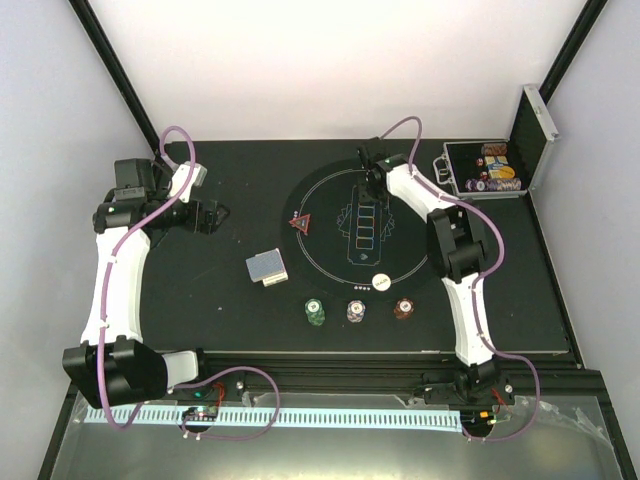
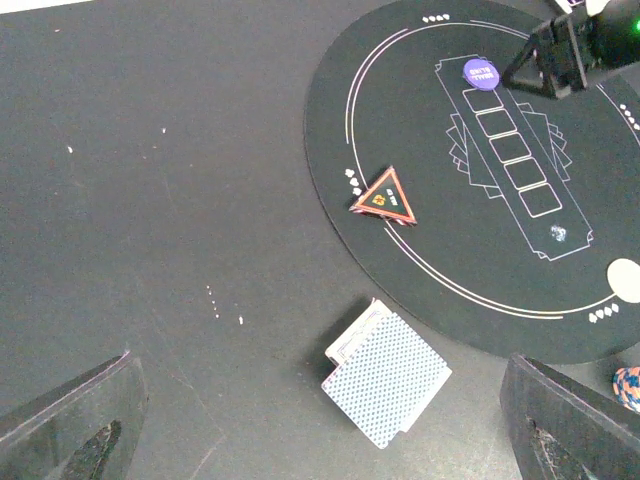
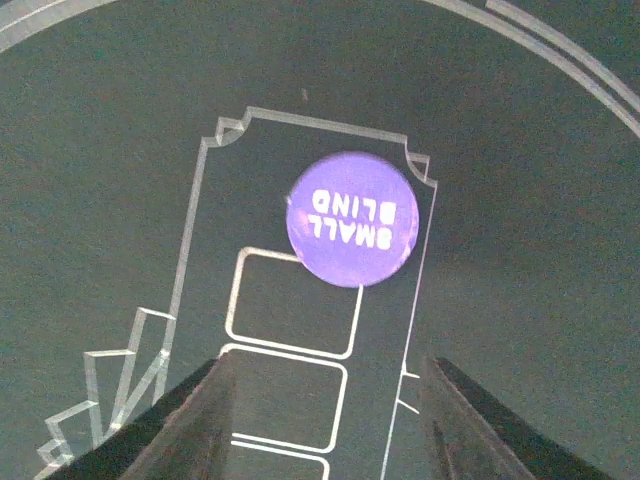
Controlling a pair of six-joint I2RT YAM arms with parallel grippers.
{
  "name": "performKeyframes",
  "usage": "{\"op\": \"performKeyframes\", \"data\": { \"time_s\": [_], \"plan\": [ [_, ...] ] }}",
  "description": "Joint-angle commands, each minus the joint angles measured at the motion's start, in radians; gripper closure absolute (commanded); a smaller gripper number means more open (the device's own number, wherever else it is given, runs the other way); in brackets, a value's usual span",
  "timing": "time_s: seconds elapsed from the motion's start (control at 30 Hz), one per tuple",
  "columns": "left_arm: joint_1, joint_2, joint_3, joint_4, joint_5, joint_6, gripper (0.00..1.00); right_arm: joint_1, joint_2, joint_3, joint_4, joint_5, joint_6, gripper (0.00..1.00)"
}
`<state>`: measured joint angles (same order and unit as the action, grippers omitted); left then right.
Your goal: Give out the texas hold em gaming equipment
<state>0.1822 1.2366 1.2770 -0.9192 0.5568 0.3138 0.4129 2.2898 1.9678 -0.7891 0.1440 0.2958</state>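
Observation:
A deck of grey-blue-backed cards [image 1: 267, 267] lies on the black table left of the round mat [image 1: 330, 200]; the left wrist view shows the deck [image 2: 387, 378] between my open fingers. A red triangle [image 1: 301, 224] sits on the mat's left edge [image 2: 384, 196]. A purple "SMALL BLIND" disc [image 3: 352, 218] lies at the top of the mat's card boxes, just ahead of my open, empty right gripper [image 3: 325, 420] [image 1: 372, 185]. A white disc [image 1: 381, 281] lies at the mat's near edge. Green [image 1: 316, 313], purple [image 1: 356, 312] and brown [image 1: 404, 308] chip stacks stand in a row in front. My left gripper [image 1: 222, 215] is open and empty, high at the far left.
An open silver-edged case [image 1: 485, 170] with coloured chips stands at the back right, beside my right arm. White walls enclose the table on three sides. The table's front edge runs just in front of the chip row.

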Motion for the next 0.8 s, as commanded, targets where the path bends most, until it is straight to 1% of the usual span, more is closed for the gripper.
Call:
{"op": "performKeyframes", "data": {
  "time_s": [0.0, 0.03, 0.17, 0.23, 0.33, 0.4, 0.5, 0.63, 0.7, 0.77],
  "plan": [
    [0.006, -0.019, 0.051, -0.014, 0.001, 0.008, 0.01, -0.014, 0.027, -0.053, 0.030, 0.000, 0.032, 0.55],
    [0.005, -0.018, 0.053, -0.017, 0.003, 0.008, 0.01, -0.017, 0.037, -0.052, 0.032, -0.001, 0.035, 0.58],
    [0.006, -0.014, 0.070, -0.029, 0.001, 0.018, 0.01, -0.023, 0.091, -0.017, 0.015, 0.000, 0.034, 0.61],
    [0.006, -0.015, 0.075, -0.031, 0.000, 0.021, 0.01, -0.028, 0.126, 0.016, 0.005, -0.004, 0.035, 0.66],
    [0.005, -0.017, 0.077, -0.031, 0.003, 0.021, 0.01, -0.035, 0.176, 0.077, -0.017, -0.008, 0.033, 0.76],
    [0.006, -0.017, 0.077, -0.030, 0.003, 0.021, 0.01, -0.037, 0.214, 0.144, -0.037, -0.005, 0.026, 0.80],
    [0.005, -0.011, 0.076, -0.033, 0.006, 0.024, 0.01, -0.037, 0.279, 0.268, -0.071, 0.008, 0.009, 0.81],
    [0.006, 0.000, 0.073, -0.038, 0.009, 0.024, 0.01, -0.037, 0.352, 0.435, -0.106, -0.014, -0.007, 0.79],
    [0.006, 0.004, 0.073, -0.038, 0.011, 0.023, 0.01, -0.037, 0.356, 0.471, -0.107, -0.034, -0.010, 0.77],
    [0.005, 0.006, 0.071, -0.038, 0.012, 0.021, 0.01, -0.036, 0.322, 0.451, -0.096, -0.039, -0.010, 0.74]
  ]
}}
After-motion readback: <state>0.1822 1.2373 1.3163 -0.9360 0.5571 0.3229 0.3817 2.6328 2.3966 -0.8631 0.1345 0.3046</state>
